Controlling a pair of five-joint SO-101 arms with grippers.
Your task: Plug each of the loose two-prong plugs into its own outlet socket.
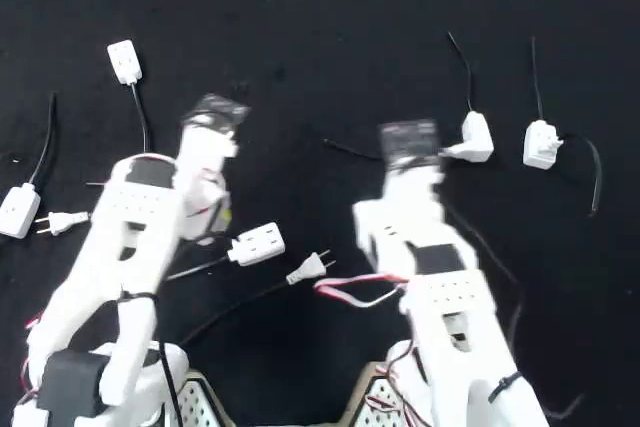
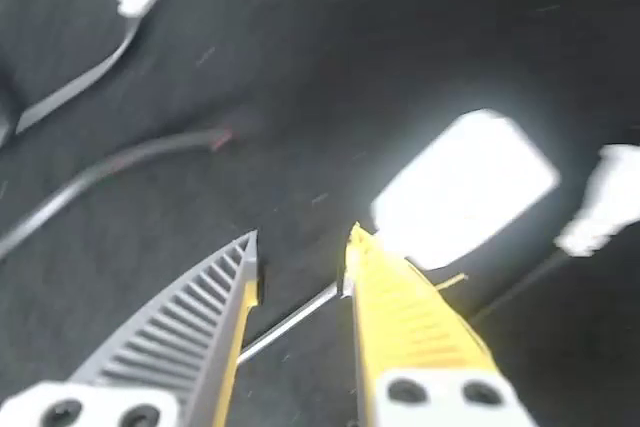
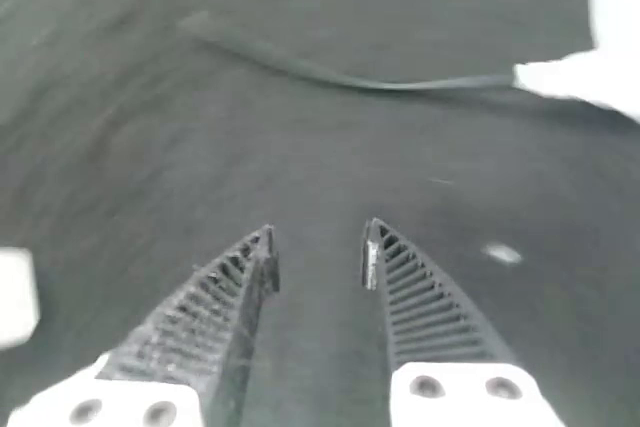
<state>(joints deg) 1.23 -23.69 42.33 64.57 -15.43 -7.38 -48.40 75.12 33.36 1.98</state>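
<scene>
Your left wrist camera gives you the close detail: the left hand [image 2: 300,242] is spread, one grey finger and one yellow, with nothing pinched. A thin pale cord [image 2: 290,322] lies on the black worktop [image 2: 330,67] below the gap. Just past the yellow fingertip sits the white socket block [image 2: 465,192], and beside it, at the frame's edge, a blurred loose two-prong plug [image 2: 600,202].

The high view places that pair for you: they lie near each other but apart, mid-worktop between the two arms, with the plug's prongs pointing away from the block.

Your right wrist camera shows the right hand [image 3: 318,237] spread and empty over bare black surface. Ahead of it a dark cable [image 3: 340,72] runs across to a white fitting [image 3: 590,72]; you cannot tell from there whether it is plug or socket. From above, that fitting sits just beyond the right arm's tip, and a second white fitting [image 1: 541,144] lies farther to the right, both on dark cords.

At the left edge, a second plug [image 1: 62,220] points its prongs at a white socket [image 1: 18,209], close but not touching. A far socket [image 1: 124,60] lies at the back left.

The left arm [image 1: 140,237] stands between that left-edge pair and the socket block, and red and white wires [image 1: 350,287] loop beside the middle plug
</scene>
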